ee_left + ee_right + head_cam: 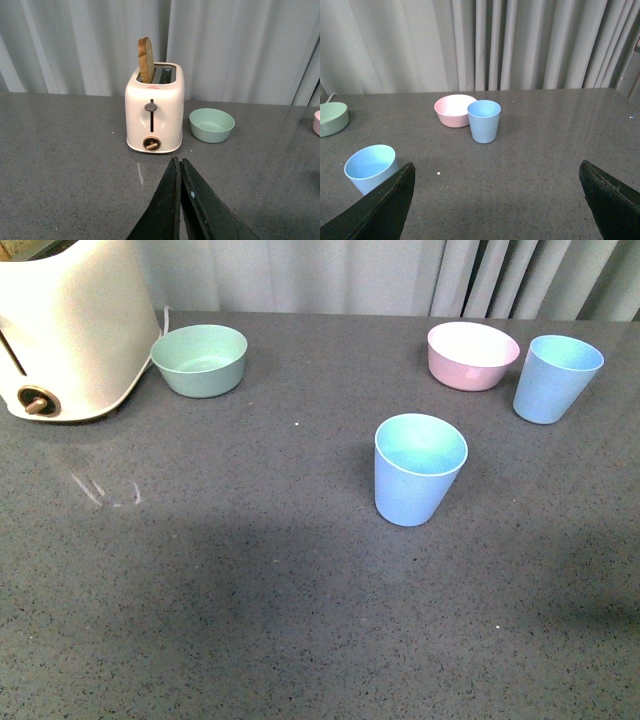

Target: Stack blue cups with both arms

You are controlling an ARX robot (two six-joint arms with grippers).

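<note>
Two light blue cups stand upright and apart on the grey table. One blue cup [420,468] [370,167] is near the middle; the other blue cup [556,378] [484,120] is at the far right, beside the pink bowl. Neither arm shows in the front view. In the left wrist view my left gripper [179,162] is shut with nothing between its fingers, pointing at the toaster. My right gripper [497,172] is open and empty above the table, the nearer cup just beyond its finger [380,210].
A cream toaster [65,325] [154,112] with a slice of bread [146,60] stands at the far left. Next to it sits a mint-green bowl [200,359] [211,125]. A pink bowl [472,354] [454,110] sits far right. Grey curtains hang behind the table.
</note>
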